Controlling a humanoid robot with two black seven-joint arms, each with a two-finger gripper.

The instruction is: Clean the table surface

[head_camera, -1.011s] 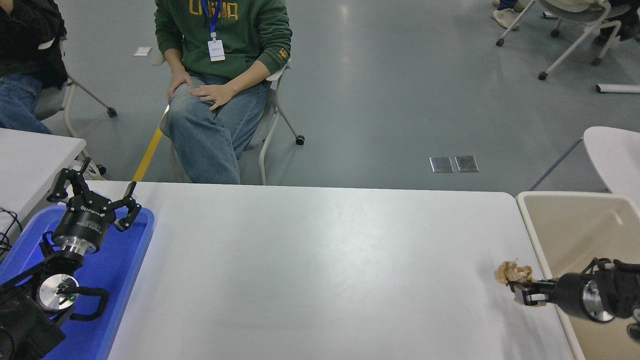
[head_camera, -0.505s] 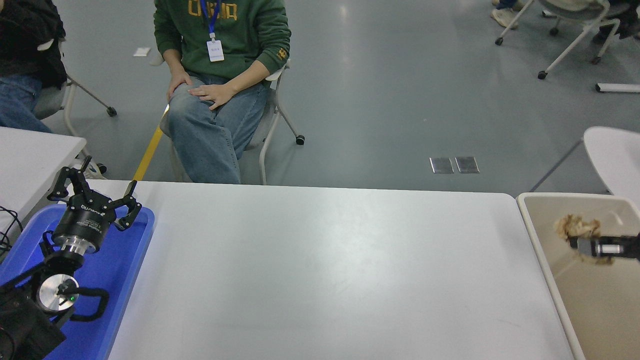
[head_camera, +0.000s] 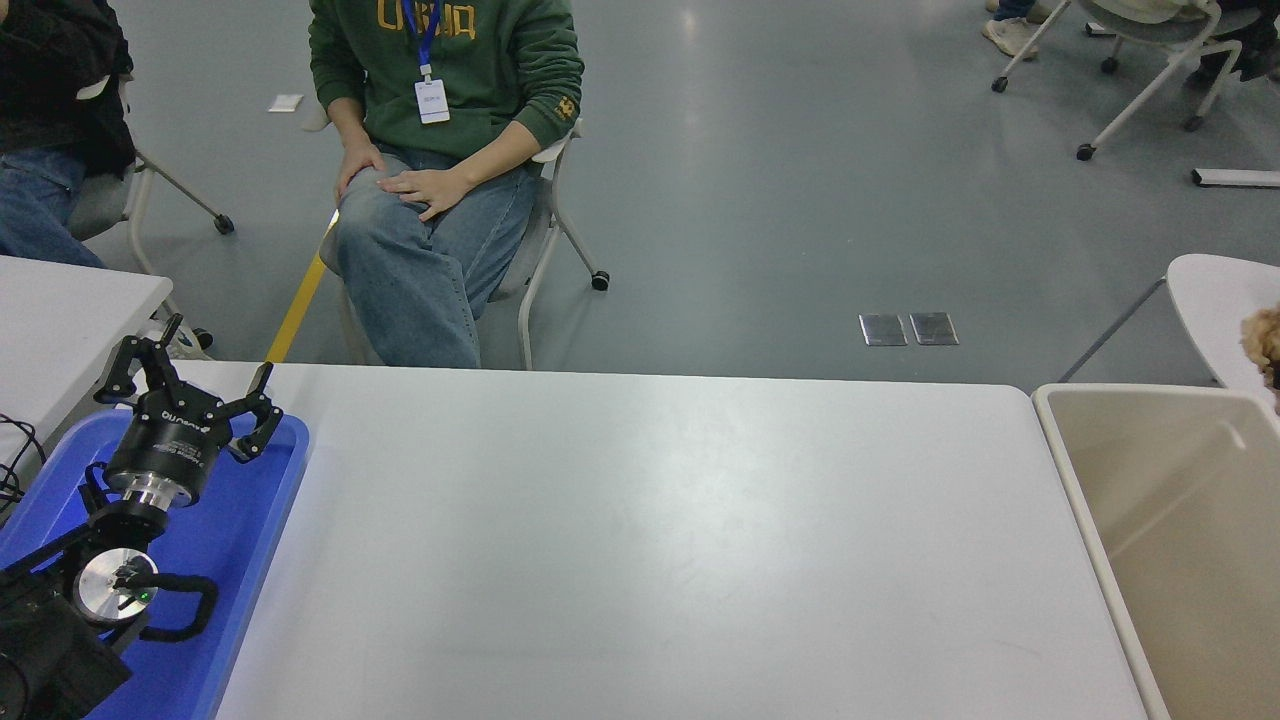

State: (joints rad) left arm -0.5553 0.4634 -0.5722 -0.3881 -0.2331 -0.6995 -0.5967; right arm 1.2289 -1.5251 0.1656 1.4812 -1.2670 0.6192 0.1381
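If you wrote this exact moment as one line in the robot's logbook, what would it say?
table surface: bare white | brown crumpled wad: at right edge, above beige bin | left gripper: open, parked over blue tray | right gripper: not in view

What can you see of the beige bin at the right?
The beige bin is a rectangular plastic tub with a thick, rounded, paler rim and smooth sloping walls. It sits hard against the right end of the white table, its rim about level with the tabletop, and is cut off by the picture's right and bottom edges. The part of its inside that shows holds nothing. A brownish crumpled scrap shows at the right edge, above and beyond the bin's far corner, not touching it.
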